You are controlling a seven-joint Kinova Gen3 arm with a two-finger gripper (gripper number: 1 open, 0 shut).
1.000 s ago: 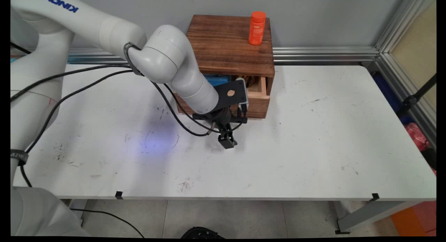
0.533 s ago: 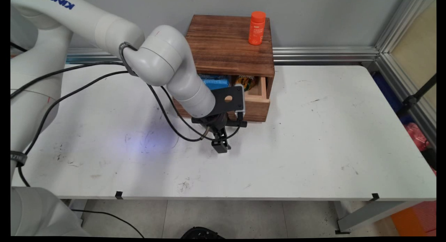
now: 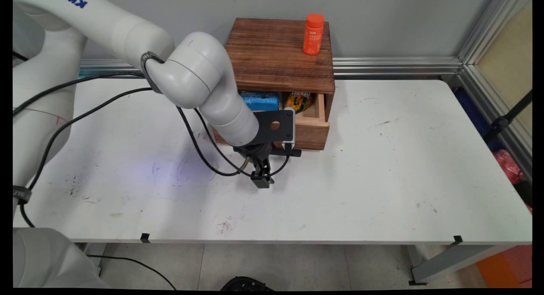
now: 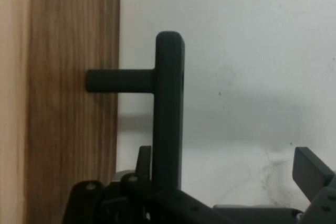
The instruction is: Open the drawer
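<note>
A dark wooden box (image 3: 280, 52) stands at the table's back with its drawer (image 3: 312, 135) pulled part way out. Inside the drawer lie a blue packet (image 3: 259, 100) and a yellow snack bag (image 3: 299, 101). My gripper (image 3: 262, 181) hangs just in front of the drawer, pointing down at the table. In the hand view the gripper (image 4: 226, 166) is open. One finger (image 4: 144, 160) sits between the wooden drawer front (image 4: 68, 103) and the black handle bar (image 4: 168, 108); the other finger (image 4: 310, 170) stands far off to the right. The handle's end (image 3: 294, 151) shows beside the wrist.
An orange bottle (image 3: 313, 33) stands upright on the box's top, near its right rear corner. Black cables (image 3: 204, 154) loop from the arm down to the white table (image 3: 382, 171) left of the drawer. An aluminium rail runs along the wall behind.
The drawer has slid out toward the table's near side, uncovering the blue packet and snack bag. The gripper and wrist have moved nearer and to the left with it.
</note>
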